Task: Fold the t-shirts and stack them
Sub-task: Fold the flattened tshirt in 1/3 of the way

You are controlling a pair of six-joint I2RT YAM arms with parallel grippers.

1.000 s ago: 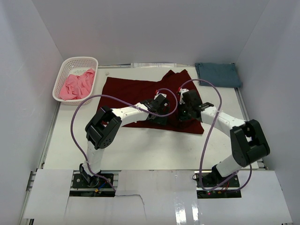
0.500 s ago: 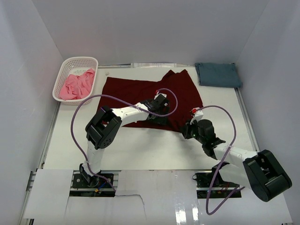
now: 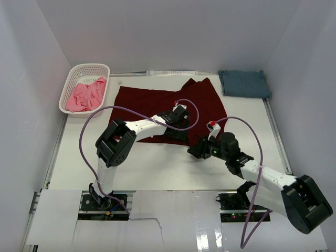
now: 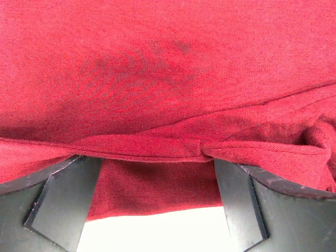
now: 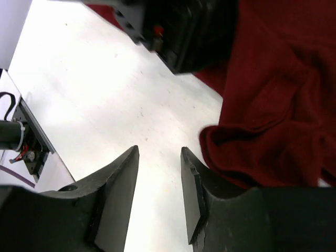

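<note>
The dark maroon t-shirt (image 3: 152,100) lies spread flat mid-table. My left gripper (image 3: 176,129) sits at its near hem, jaws open wide, with a raised fold of maroon cloth (image 4: 168,63) lying across the fingertips in the left wrist view, where the gripper (image 4: 149,181) straddles the hem. My right gripper (image 3: 194,152) is open and empty over bare table, just left of the shirt's bunched near-right corner (image 5: 252,152); it also shows in the right wrist view (image 5: 159,157). The slate-blue t-shirt (image 3: 244,84) lies folded at the back right. The pink t-shirt (image 3: 84,95) is crumpled in the basket.
The white lattice basket (image 3: 71,84) stands at the back left. White walls close in the table (image 3: 157,168) on three sides. Purple cables loop over both arms. The left gripper's black body (image 5: 184,31) is just beyond my right fingers.
My right arm pulled off the maroon shirt toward the near side, then swung its gripper left onto bare table by the shirt's near-right corner. The left arm has not moved.
</note>
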